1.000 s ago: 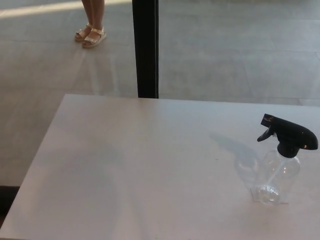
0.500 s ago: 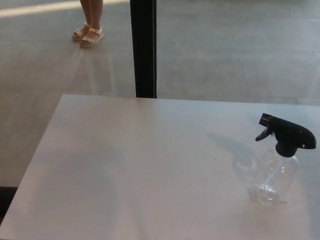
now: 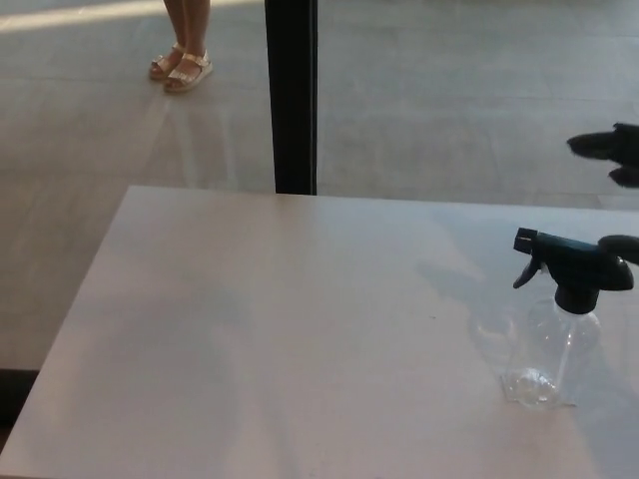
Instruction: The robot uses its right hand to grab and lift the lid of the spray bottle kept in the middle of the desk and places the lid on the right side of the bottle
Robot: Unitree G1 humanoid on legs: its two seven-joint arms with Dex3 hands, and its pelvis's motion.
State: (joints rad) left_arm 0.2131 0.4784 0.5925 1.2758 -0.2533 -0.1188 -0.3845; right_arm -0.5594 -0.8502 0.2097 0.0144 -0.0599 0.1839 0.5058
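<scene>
A clear spray bottle point(image 3: 551, 351) stands upright on the white desk point(image 3: 280, 329), near the picture's right edge. Its black trigger lid point(image 3: 571, 265) sits on the neck with the nozzle pointing left. My right hand point(image 3: 619, 160) comes in at the right edge, above and behind the lid, and only its black fingers show. Two fingers point(image 3: 602, 145) hover spread above the lid, and a third lies at the lid's rear end; I cannot tell whether it touches. The hand is open and holds nothing. My left hand does not show.
A black pillar point(image 3: 292, 95) rises from the floor just behind the desk's far edge. A person's sandalled feet point(image 3: 181, 68) stand on the grey floor at the upper left. The desk's right edge lies out of view.
My right hand has come into view at the right edge, by the lid. The lid's top now looks more level than before. The bottle stays where it was.
</scene>
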